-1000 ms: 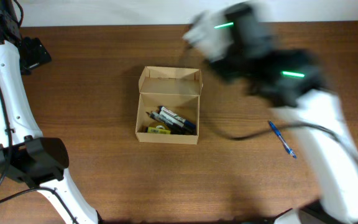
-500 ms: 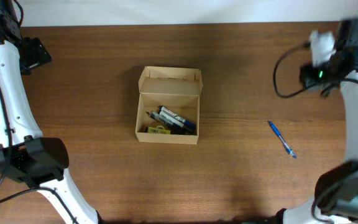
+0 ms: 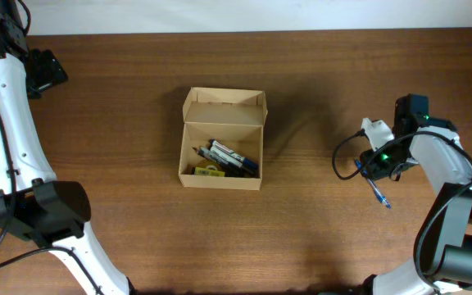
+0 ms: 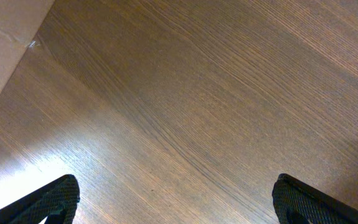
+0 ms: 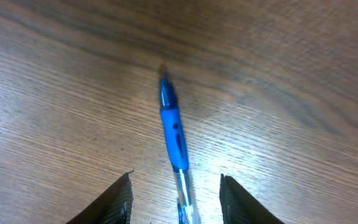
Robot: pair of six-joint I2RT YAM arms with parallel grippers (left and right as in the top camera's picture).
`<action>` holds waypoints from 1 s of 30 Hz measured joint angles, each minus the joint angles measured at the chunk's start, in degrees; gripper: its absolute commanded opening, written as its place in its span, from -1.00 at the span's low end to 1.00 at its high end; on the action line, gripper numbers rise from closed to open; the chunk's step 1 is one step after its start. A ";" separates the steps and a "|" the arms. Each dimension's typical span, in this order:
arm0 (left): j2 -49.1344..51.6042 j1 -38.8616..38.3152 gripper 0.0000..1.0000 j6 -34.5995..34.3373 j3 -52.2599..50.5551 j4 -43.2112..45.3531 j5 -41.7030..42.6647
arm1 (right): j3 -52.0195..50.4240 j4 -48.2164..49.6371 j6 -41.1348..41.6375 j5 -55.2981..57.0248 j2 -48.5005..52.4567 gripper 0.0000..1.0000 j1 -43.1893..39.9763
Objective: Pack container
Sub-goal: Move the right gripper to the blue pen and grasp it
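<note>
**Fingers (image 5: 114,202) straddling the blue pen (image 5: 171,130)**

Now the right gripper (image 5: 178,205) is hovering nearly half open over it, not pinching yet; left gripper (image 4: 179,208) is idling, spread, over bare table (image 4: 179,93); the cardboard box (image 3: 220,181) is sitting mid-table, lid (image 3: 224,106) open, markers (image 3: 228,157) already inside; pen and lid-closing are looking like what's left.

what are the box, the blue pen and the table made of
Container: plain tan cardboard with a matte look, shown by its folded flaps and creased edges.
Pen: probably plastic. It has a slightly glossy opaque blue section that runs into a clear barrel.
Table: brown wood grain with a soft sheen where the light falls. Whether it is solid wood, veneer or laminate cannot be told.
</note>
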 measured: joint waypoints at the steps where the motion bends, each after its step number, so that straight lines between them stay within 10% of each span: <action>1: 0.00 0.00 1.00 0.00 0.00 0.00 0.00 | -0.42 0.13 -0.02 0.00 0.00 -0.10 0.00; 17: 0.00 0.00 1.00 0.00 0.00 0.00 0.02 | -2.49 2.49 -0.61 2.03 4.48 -0.24 1.20; 21: 0.00 0.00 1.00 0.00 0.00 0.00 0.00 | -2.36 3.10 0.11 4.33 4.81 -0.92 2.56; 30: 0.00 0.00 1.00 0.00 0.00 0.00 0.00 | -0.11 1.51 5.20 2.67 6.16 -0.93 3.08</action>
